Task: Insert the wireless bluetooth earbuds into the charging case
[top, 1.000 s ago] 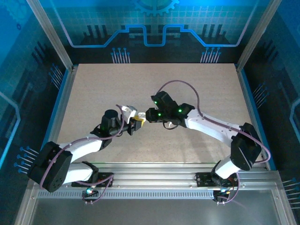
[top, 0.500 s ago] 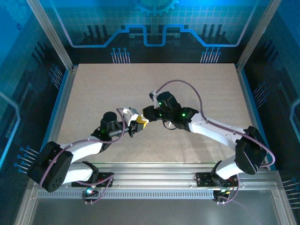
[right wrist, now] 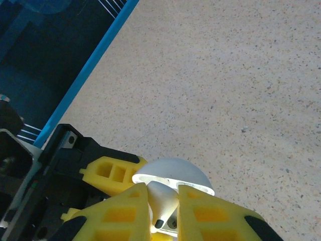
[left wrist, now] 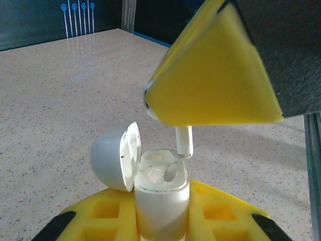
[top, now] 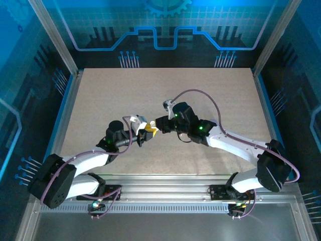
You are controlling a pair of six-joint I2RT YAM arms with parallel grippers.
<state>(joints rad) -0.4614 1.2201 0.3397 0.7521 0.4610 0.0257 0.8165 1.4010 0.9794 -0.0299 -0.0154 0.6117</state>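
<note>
My left gripper [left wrist: 160,228] is shut on the white charging case [left wrist: 161,198], held upright with its rounded lid [left wrist: 113,156] flipped open to the left. One white earbud lies seated in the case's left slot [left wrist: 153,173]. My right gripper [right wrist: 163,211] is shut on a second white stem-shaped earbud [right wrist: 161,201], whose stem [left wrist: 184,142] hangs just above the case's right slot. In the top view both grippers meet at mid-table, left gripper [top: 143,134] and right gripper [top: 156,126] nearly touching.
The speckled beige table [top: 165,95] spreads around the arms. A blue rail [right wrist: 95,60] runs along the table's edge, seen in the right wrist view. The aluminium frame [top: 165,191] crosses the near edge by the arm bases.
The right arm has risen slightly, holding its earbud above the open case. The left gripper with the case has risen slightly.
</note>
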